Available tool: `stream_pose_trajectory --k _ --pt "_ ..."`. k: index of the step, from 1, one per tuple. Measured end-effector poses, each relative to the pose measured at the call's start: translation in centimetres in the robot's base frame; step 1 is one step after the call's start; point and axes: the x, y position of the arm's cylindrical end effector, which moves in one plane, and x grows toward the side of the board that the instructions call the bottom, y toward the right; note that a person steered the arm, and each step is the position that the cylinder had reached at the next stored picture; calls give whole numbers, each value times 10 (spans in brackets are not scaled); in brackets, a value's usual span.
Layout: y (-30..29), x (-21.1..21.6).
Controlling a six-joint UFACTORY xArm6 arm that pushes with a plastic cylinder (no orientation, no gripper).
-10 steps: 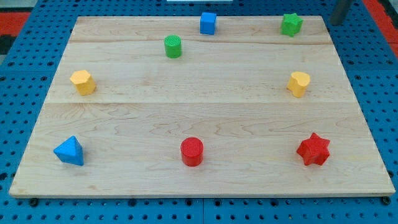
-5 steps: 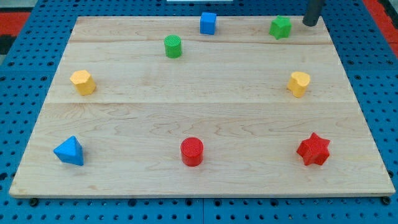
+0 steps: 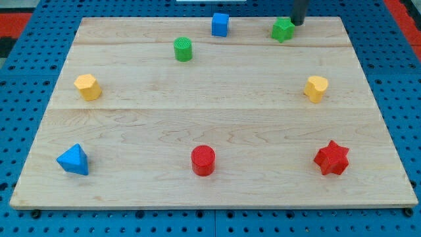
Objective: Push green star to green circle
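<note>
The green star lies near the view's top, right of centre, on the wooden board. My tip is right against the star's upper right side. The green circle stands further to the view's left and slightly lower, about 150 px from the star. A blue cube sits between them, near the board's top edge.
A yellow block is at the left and another yellow block at the right. A blue triangle, a red circle and a red star line the bottom. The board rests on a blue pegboard.
My tip has come in from the view's top right and moved left. The green star has slid left along the top of the board, towards the blue cube and green circle.
</note>
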Motion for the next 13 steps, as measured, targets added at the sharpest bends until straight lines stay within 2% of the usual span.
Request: stream_pose_trajectory --k 2,3,4,5,9,11,13 --pt "-16 58" --pt "-38 52" --pt "13 28" --pt "-10 23" --pt "-133 70" --pt "-83 63" --pt "-164 37"
